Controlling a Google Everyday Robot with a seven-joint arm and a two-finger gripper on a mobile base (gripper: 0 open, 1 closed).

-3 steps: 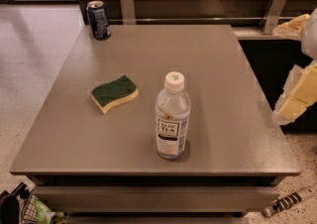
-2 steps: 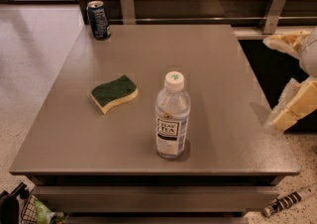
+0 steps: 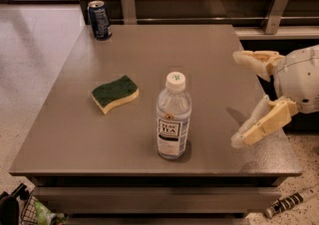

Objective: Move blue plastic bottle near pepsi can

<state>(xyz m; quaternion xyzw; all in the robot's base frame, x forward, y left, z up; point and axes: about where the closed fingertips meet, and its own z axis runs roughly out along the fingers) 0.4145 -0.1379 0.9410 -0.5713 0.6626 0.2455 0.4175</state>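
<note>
the bottle [image 3: 173,117] stands upright on the grey table [image 3: 209,55], close to the front edge and a little right of its middle. its white cap is on, and the label reading "tea" faces the camera. the can [image 3: 99,19] stands upright at the far left corner, well apart from the bottle. a sponge [image 3: 114,93] lies flat between them, green side up over a yellow base. it is left of the bottle, nearer to it than to the can, and touches neither. the gripper [image 3: 237,99] hangs over the right edge of the tabletop, to the right of the bottle and apart from it. its two pale fingers [image 3: 259,127] are spread wide, one toward the far edge and one toward the front edge, with nothing between them. the tips point left, toward the middle of the table.
</note>
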